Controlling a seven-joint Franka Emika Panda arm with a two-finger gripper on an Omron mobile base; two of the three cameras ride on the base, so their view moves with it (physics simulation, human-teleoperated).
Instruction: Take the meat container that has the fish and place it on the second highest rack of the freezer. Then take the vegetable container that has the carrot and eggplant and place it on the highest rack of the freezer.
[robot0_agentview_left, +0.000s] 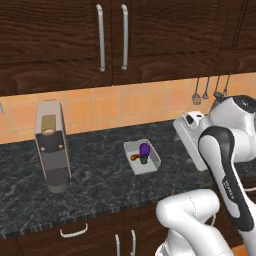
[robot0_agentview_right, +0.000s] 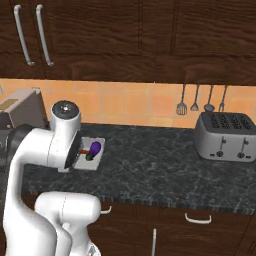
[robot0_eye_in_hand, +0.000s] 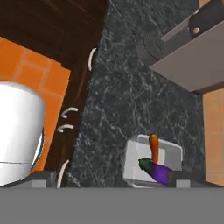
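Robot arm (robot0_agentview_left: 225, 165) sits nearest the base cams, elbow raised over the counter edge; wrist and gripper are folded up at the R of the left base view. Gripper fingertips are barely made out at the bottom of the hand view, so jaw spread can't be read from the pics; jaws taken as fully spread, nothing held.

Veg container (robot0_agentview_left: 142, 156) (white, shallow, rectangular) lies on the dark marble counter (robot0_agentview_left: 100, 185), well apart from the coffee machine (robot0_agentview_left: 52, 145) and the toaster (robot0_agentview_right: 223, 135). Inside: eggplant (robot0_agentview_left: 144, 150) w/ green cap and carrot (robot0_agentview_left: 134, 157), touching each other. Same tray is seen in the hand view (robot0_eye_in_hand: 154, 164), carrot toward the far wall, eggplant toward the near rim.

Judged step: reach for veg container, pre-grasp. Fish container and freezer can't be placed from these pics, so progress on 1st half can't be confirmed.

To do it well: hand should be brought down over a tray side wall, one finger inside and one outside, clear of the eggplant. Tray should be kept level on lift, else veg may roll out. Shallow rim = slip risk.
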